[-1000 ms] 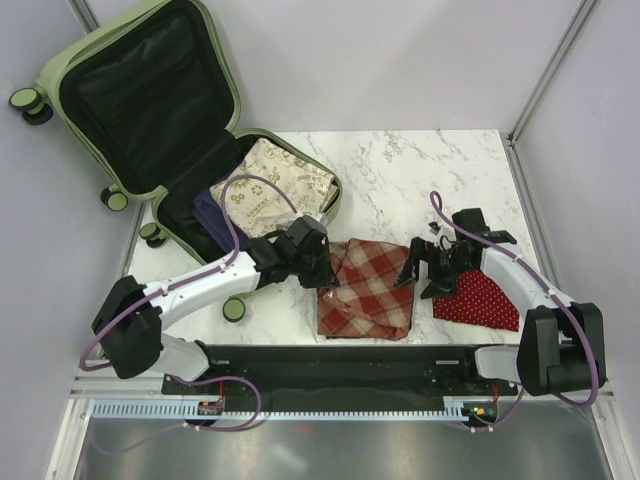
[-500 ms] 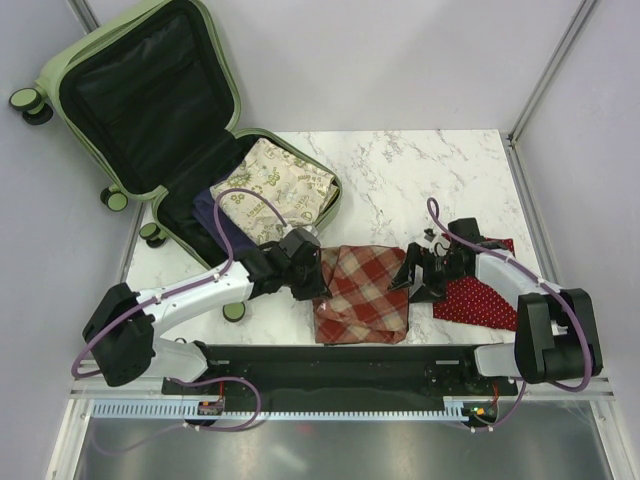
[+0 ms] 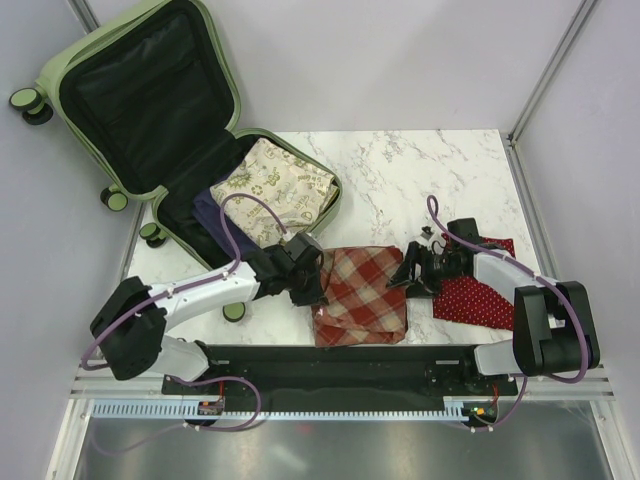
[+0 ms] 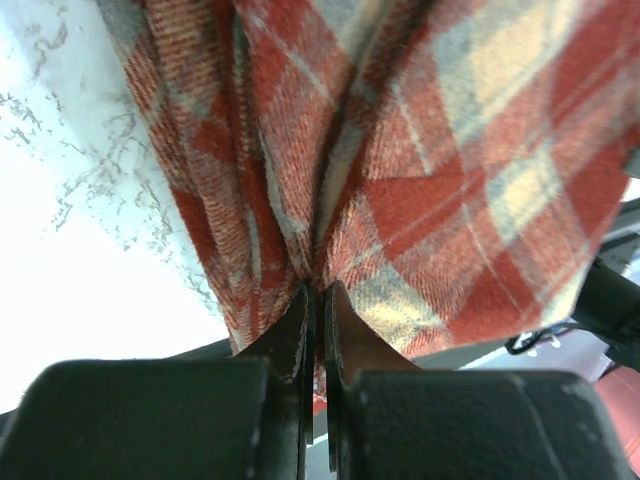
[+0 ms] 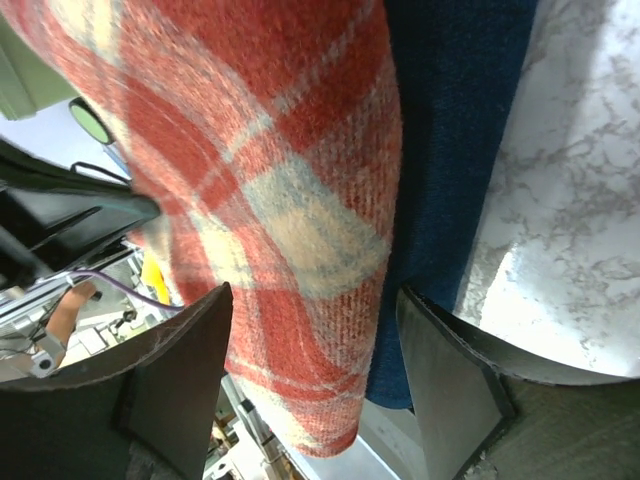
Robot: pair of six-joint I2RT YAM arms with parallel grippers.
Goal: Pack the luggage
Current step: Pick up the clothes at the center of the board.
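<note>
Pinching plaid cloth [image 3: 362,292], left claw [image 4: 318,295] clamped; right claw [image 5: 312,340] agape astride cloth edge.

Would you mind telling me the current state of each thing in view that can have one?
luggage: open, lid laid back, partly packed.
patterned cloth: folded, lying inside the luggage.
plaid cloth: on the table, one edge pinched and bunched.
red dotted cloth: lying on the table, not held.
left gripper: shut on the plaid cloth.
right gripper: open, straddling the plaid cloth's edge.
</note>
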